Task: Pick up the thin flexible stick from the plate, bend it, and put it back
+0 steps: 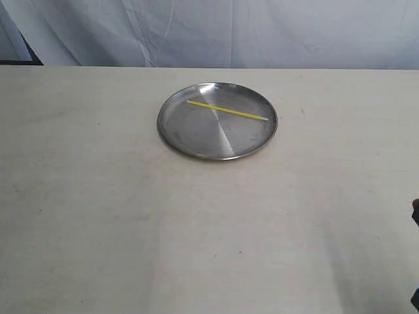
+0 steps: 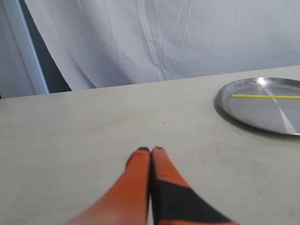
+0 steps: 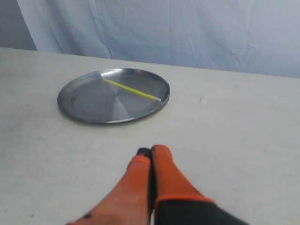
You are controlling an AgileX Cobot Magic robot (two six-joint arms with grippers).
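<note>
white cloth (image 1: 262, 33) hangs at the back, and a wide pale table (image 1: 209, 235) fills most of the scene. the plate (image 1: 196, 140) sits on the far half of the table, near the middle. it is round, shiny and grey, with a low rim. the thin flexible stick (image 1: 227, 110) lies inside the plate, flat on the far part of it. it is yellow-green and straight. it runs on a slant, and its right end lies close to the plate's rim.

the left gripper (image 2: 151, 149) is well above the bare table, well apart from the plate. its two orange and black fingers are pressed tight together at the tips, with nothing between them. the right gripper (image 3: 151, 150) is over the bare table too, on the near side of the plate and apart from it. its fingers are squeezed together as well, and they hold nothing. the stick rests on the plate, away from both grippers.
</note>
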